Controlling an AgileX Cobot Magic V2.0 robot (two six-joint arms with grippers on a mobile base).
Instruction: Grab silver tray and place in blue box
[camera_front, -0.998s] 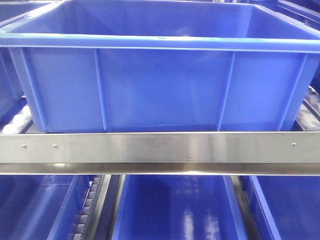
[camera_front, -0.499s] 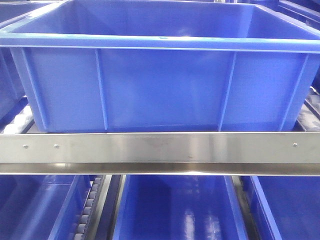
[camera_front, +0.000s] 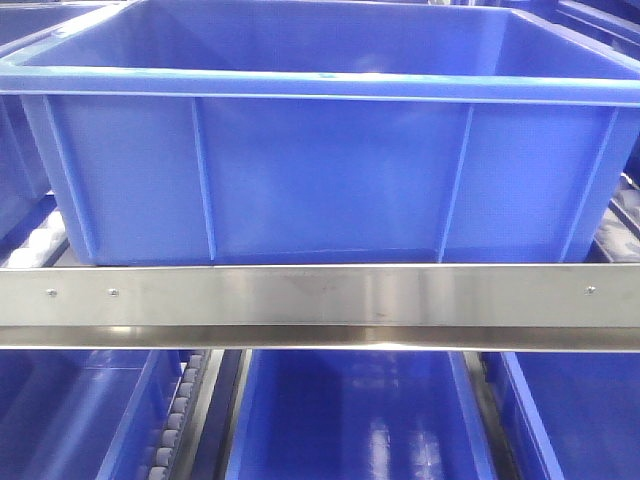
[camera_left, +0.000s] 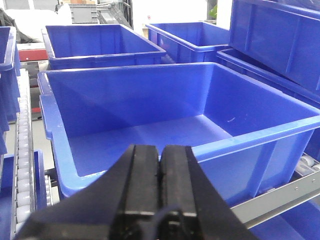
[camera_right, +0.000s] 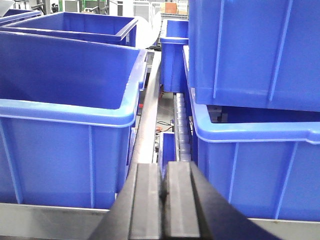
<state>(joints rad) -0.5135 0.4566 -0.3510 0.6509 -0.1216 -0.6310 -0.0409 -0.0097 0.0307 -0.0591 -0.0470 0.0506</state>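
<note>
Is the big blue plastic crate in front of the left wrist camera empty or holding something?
Empty: the large blue plastic crate shows only bare blue floor; no silver tray inside.

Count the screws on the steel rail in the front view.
3 screws on the steel rail: two close together near its left end, one near its right end. Others may sit beyond the frame edges.

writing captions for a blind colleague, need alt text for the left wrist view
The left gripper, fingers pressed shut with nothing between them, points at an empty blue box sitting on a roller rack. More blue crates stand behind; no silver tray is visible.
</note>
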